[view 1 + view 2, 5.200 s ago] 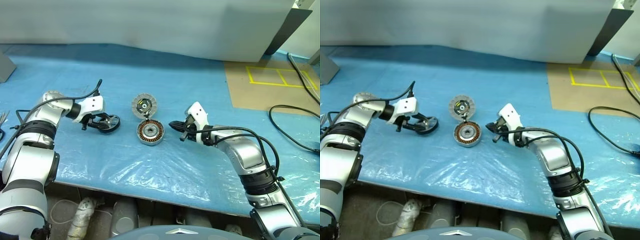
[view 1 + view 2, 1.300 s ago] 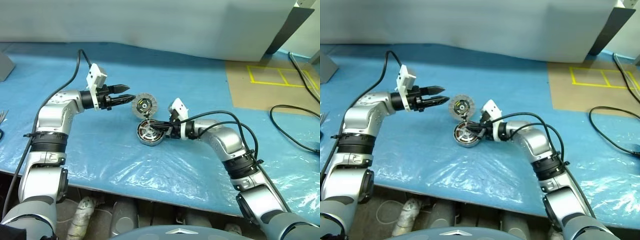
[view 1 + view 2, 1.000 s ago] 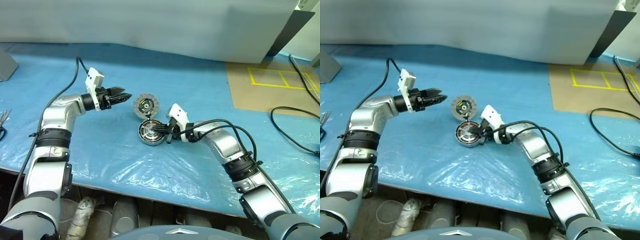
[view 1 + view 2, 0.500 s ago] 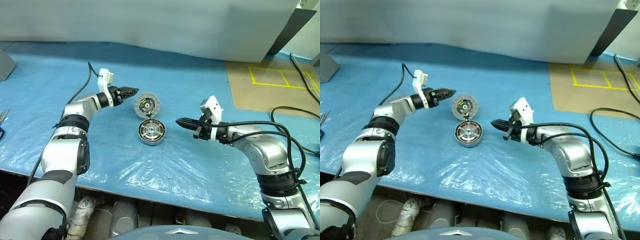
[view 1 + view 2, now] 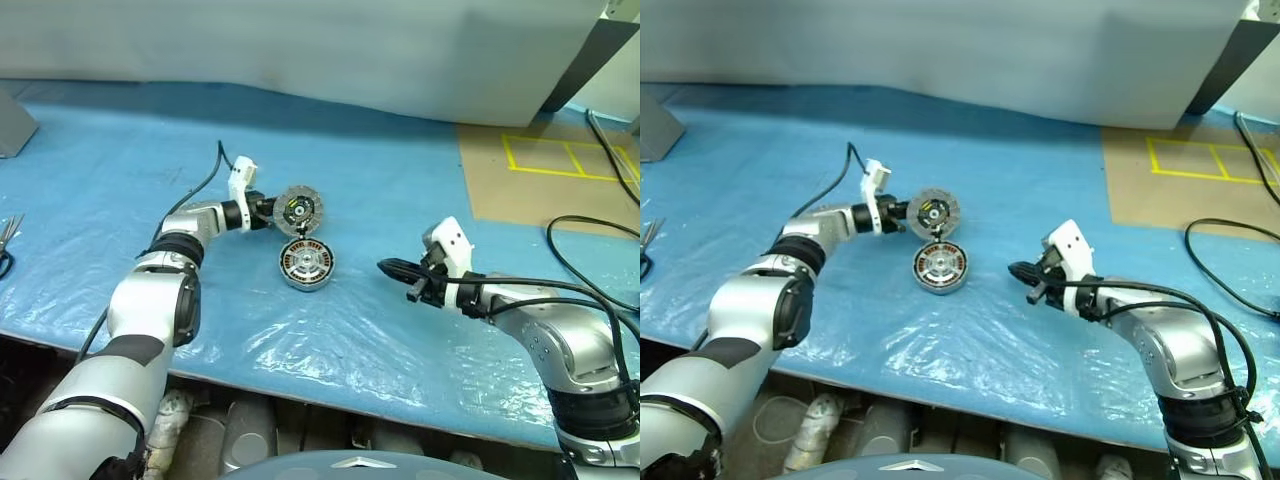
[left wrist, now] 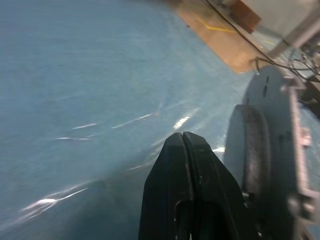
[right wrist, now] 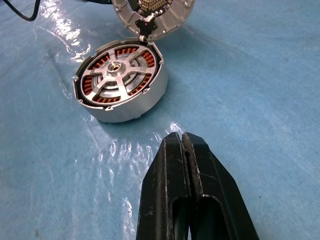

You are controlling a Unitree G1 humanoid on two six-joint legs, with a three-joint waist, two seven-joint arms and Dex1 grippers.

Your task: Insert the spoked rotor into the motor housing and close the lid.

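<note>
From the head cameras, the round silver-rimmed motor housing (image 5: 305, 264) sat on the blue plastic-covered table (image 5: 420, 180) with its round silver hinged lid (image 5: 298, 210) standing upright at its far edge. The silver spoked rotor (image 5: 305, 262) lay seated inside the housing. The left gripper (image 5: 266, 213) had swung in from the left over the last second and brought its black fingers together; its tips now sat behind the lid, apparently to push it down rather than to pinch it. The right gripper (image 5: 388, 267), empty with its fingers pressed together, had pulled back from the housing and hung well apart to the right. A black cable (image 5: 590, 240) looped on the table at far right.

From the left wrist camera, the two black fingers (image 6: 172, 190) lay flat against each other with nothing between them, the lid (image 6: 272, 165) looming edge-on just beside them.

From the right wrist camera, the closed fingers (image 7: 172, 190) pointed at the housing (image 7: 122, 80), where the rotor's (image 7: 116, 71) spokes covered the copper coils and the lid (image 7: 152, 12) rose from the hinge behind.

Insertion looked finished; only closing the lid appeared to remain, and that fell to the left arm.
</note>
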